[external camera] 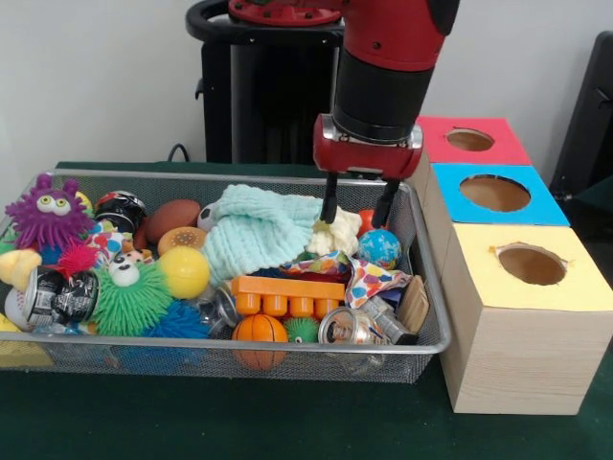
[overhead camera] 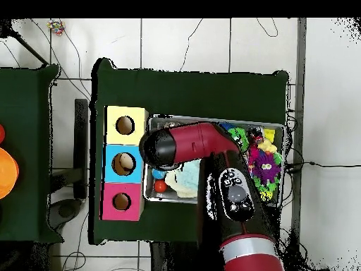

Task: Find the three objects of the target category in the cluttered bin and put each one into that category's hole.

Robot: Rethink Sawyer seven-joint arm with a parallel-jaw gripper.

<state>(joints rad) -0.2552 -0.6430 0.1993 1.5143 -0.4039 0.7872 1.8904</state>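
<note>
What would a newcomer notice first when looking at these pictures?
The red and black arm comes down into the wire bin, its hand open, fingers hanging near a cream-coloured toy beside a mint knitted cloth. The bin is packed with bright toys: a purple spiky monster at its left end and an orange basketball at the front. To the right stand three boxes with holes, topped red, blue and yellow.

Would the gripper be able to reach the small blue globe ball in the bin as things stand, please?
Probably yes. The gripper hangs open just above the middle of the bin's right end, and the globe ball lies on top of the clutter right beside it, uncovered; the cream toy and the mint cloth sit close by.
</note>
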